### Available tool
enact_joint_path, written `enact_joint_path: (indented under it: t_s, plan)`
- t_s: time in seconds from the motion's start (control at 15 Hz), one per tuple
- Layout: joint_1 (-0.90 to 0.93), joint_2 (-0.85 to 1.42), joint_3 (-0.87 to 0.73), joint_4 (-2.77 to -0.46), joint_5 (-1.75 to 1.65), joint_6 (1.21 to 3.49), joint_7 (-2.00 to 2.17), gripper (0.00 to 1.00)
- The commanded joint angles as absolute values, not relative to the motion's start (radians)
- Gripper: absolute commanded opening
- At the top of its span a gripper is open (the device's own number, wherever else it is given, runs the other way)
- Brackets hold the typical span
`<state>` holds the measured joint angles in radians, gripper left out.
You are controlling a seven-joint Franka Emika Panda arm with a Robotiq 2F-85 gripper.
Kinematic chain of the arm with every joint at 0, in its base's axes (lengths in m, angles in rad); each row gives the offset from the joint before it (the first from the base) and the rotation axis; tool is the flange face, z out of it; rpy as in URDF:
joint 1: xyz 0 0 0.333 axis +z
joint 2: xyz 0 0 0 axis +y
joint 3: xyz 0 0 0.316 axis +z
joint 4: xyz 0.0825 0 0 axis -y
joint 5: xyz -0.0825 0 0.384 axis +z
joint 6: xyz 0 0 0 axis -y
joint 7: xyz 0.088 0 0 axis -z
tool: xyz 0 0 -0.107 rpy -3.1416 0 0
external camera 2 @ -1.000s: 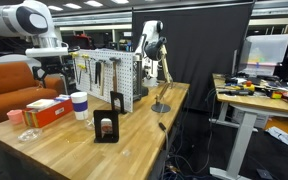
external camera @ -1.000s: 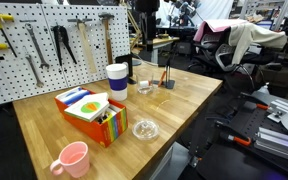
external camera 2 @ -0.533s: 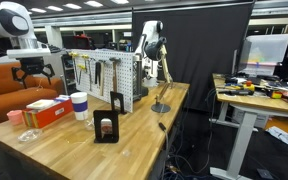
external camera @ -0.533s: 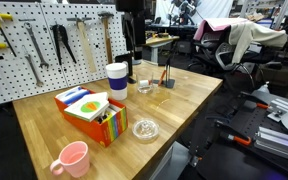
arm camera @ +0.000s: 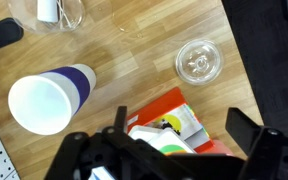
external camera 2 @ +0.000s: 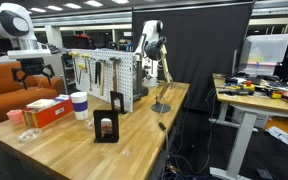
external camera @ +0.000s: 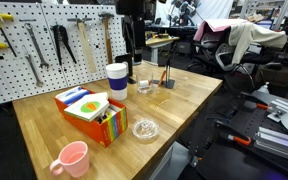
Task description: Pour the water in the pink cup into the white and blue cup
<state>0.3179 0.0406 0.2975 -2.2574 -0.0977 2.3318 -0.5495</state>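
Pink cup (external camera: 72, 158) is noted plain light pink; white and blue cup (external camera: 117, 82) is banded dark blue; box (external camera: 88, 118) is coloured orange.

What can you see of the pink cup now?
The pink cup is a small, smooth, ceramic-looking light-pink mug with a loop handle. It stands upright, mouth up, near a corner of the wooden table, apart from the orange box. Only the table touches it; water inside cannot be seen.

The pink cup (external camera: 72, 158) stands upright, handle at 8 o'clock. The white and blue cup (external camera: 117, 78), also upright, stands well apart at its 1 o'clock
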Motion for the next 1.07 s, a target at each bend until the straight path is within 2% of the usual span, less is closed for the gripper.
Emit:
enact_joint_path:
  t_s: [0.0, 0.73, 1.0]
  plan:
    - [0.346, 0.116, 0.34, -2.195, -0.14, 2.371, -0.535, 1.0]
    - [0.455, 0.444, 0.454, -1.857, -0.203, 2.401, -0.571, 1.0]
    - [0.455, 0.447, 0.451, -1.864, -0.197, 2.415, -0.554, 1.0]
